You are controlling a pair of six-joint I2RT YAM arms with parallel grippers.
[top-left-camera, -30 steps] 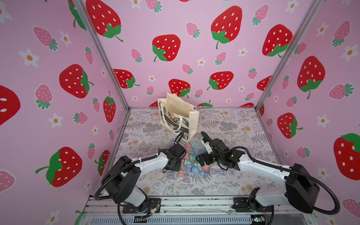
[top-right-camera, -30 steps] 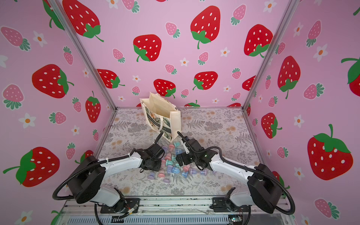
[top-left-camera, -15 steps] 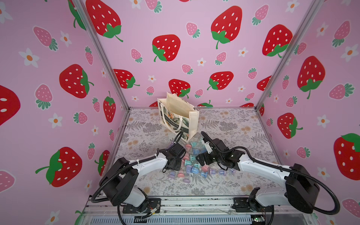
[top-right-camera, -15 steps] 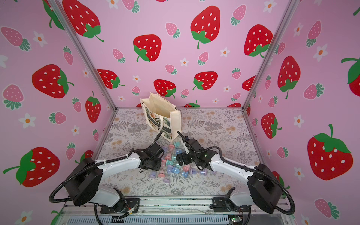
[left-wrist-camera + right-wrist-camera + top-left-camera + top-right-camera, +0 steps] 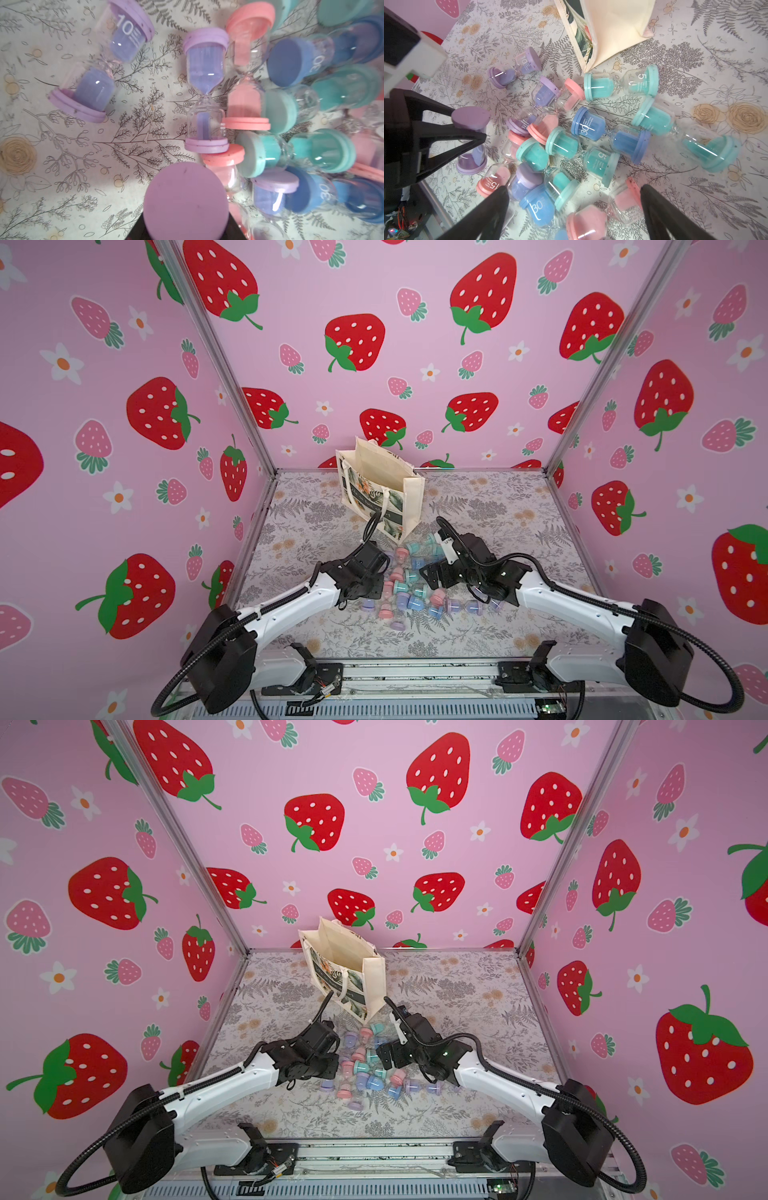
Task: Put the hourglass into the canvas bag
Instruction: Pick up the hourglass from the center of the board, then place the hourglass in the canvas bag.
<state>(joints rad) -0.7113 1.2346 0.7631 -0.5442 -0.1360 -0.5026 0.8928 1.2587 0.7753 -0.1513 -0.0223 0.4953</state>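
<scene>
Hourglass point(image 5: 470, 118) first: the purple one is upright at the edge of the pile, on my left arm's side, and not in the canvas bag point(image 5: 386, 485). My left hand point(image 5: 471, 127) is clamped on it just below the upper cap, one dark finger point(image 5: 467, 141) crossing in front of the glass. Only the right wrist view gives me that grip side-on. Through the left wrist camera I get just its round purple end cap point(image 5: 186, 201), close up, with dark finger edges either side below it. I cannot tell whether its lower cap touches the counter point(image 5: 498, 506).

In both top views the arm's black wrist body covers the fingers, so I cannot pick the held piece out there.

Beside it lies the pile of hourglasses point(image 5: 411, 589), pink, teal, blue and purple, tumbled between the two arms. A purple "10" timer point(image 5: 124, 35) lies apart from the heap.

My right hand point(image 5: 574, 188) hovers over the pile, fingers spread wide apart and gripping nothing.

Beyond the pile, the bag stands upright with its mouth gaping, its near corner point(image 5: 591, 64) just beside a teal "5" timer point(image 5: 620, 83).
</scene>
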